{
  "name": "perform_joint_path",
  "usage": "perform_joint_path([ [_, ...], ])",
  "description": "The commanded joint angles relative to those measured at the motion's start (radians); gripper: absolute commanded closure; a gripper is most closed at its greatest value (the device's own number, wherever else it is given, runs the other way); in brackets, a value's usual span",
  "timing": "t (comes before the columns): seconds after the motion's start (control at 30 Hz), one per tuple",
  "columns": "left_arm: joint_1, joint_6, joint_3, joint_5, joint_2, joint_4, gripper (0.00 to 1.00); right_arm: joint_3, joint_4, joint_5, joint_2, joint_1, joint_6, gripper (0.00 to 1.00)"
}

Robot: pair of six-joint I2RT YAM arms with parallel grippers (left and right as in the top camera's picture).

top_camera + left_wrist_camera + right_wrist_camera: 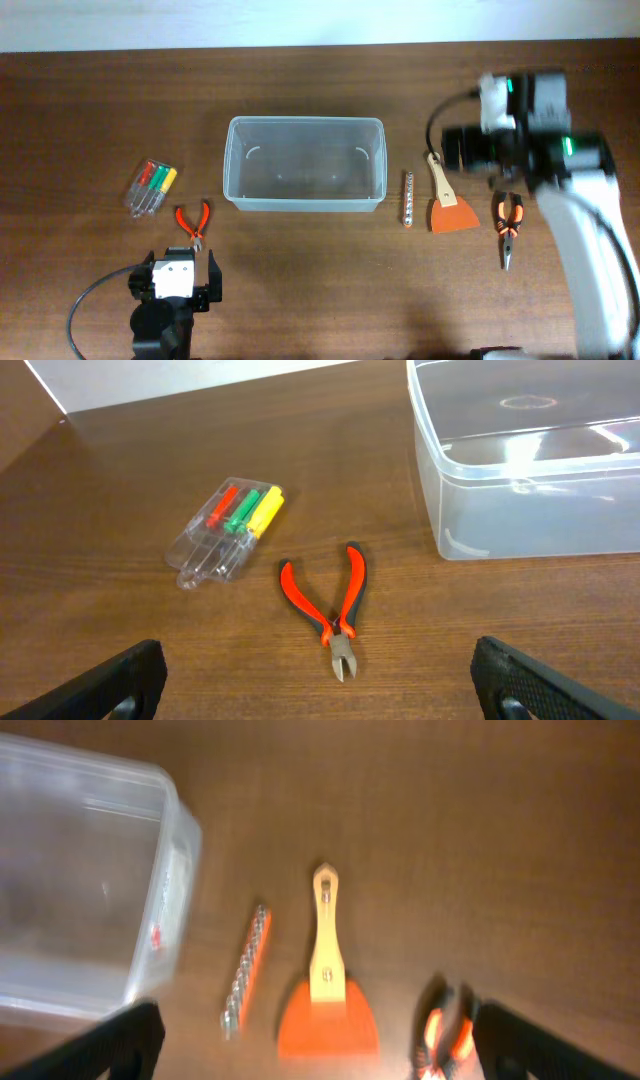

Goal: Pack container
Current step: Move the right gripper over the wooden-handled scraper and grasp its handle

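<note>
The clear plastic container [232,165] stands empty at the table's middle; it also shows in the left wrist view [520,510] and the right wrist view [178,870]. My left gripper [182,264] is open and empty near the front edge, just short of red-handled pliers [193,219] [334,605]. A small clear pack of screwdrivers [150,187] [228,527] lies to their left. My right gripper [463,150] is open and empty above an orange scraper [450,205] [328,990].
A strip of metal bits [408,198] [246,970] lies between the container and the scraper. Orange-and-black pliers [509,227] [445,1030] lie right of the scraper. The right wrist view is blurred.
</note>
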State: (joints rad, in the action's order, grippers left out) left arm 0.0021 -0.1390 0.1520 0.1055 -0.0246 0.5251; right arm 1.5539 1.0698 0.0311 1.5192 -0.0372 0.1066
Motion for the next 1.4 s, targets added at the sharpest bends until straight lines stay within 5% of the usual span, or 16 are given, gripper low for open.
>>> perform_joint_path([
  [0.0,-0.003,-0.016,-0.007,0.004,0.007,-0.002,0.01,0.286,0.142,-0.005,0.24,-0.001,0.076,0.01],
  [0.5,-0.003,-0.016,-0.007,0.004,0.007,-0.002,0.01,0.367,0.171,-0.025,0.496,0.0,0.081,0.0],
  [0.63,-0.003,-0.016,-0.007,0.004,0.007,-0.002,0.01,0.367,0.175,-0.049,0.556,0.0,0.108,0.28],
  [1.37,-0.003,-0.016,-0.007,0.004,0.007,-0.002,0.01,0.329,0.19,-0.069,0.731,0.047,0.125,0.3],
])
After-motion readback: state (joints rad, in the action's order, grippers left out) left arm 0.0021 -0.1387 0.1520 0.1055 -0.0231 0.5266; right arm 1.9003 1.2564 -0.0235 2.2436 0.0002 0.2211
